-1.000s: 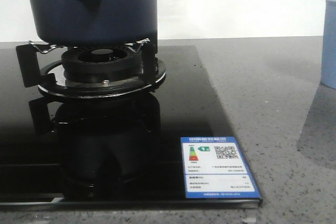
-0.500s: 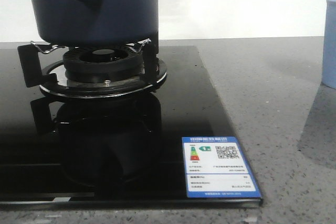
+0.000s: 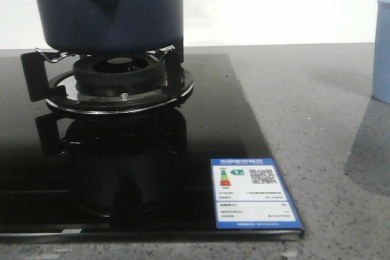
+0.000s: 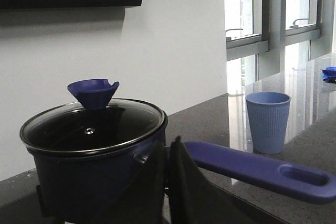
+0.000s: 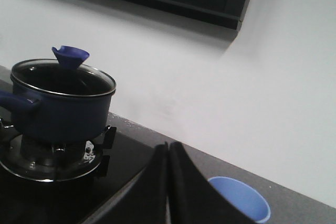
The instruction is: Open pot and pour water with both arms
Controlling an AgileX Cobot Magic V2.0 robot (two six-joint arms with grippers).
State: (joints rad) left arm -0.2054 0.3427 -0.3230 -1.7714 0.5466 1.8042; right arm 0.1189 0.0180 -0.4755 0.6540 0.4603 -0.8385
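The dark navy-blue pot (image 3: 109,10) stands on the burner at the front view's upper left, its handle stub toward the camera. In the left wrist view the pot (image 4: 89,177) wears a glass lid (image 4: 89,127) with a blue funnel-shaped knob (image 4: 93,92), and its long blue handle (image 4: 262,169) points away from it. My left gripper (image 4: 169,145) is shut and empty, close in front of the handle's root. In the right wrist view the pot (image 5: 60,111) sits well away. My right gripper (image 5: 168,148) is shut and empty, above the counter near the cup. Neither arm shows in the front view.
A black glass hob (image 3: 201,138) with a burner ring (image 3: 119,83) and a blue energy label (image 3: 253,194) covers the counter's left. A pale blue ribbed cup (image 3: 382,50) stands at the right edge; the same cup (image 4: 268,121) (image 5: 241,200) shows in both wrist views. Grey counter (image 3: 317,126) lies between.
The front view has shifted by a few pixels; pot, hob and cup stay where they were.
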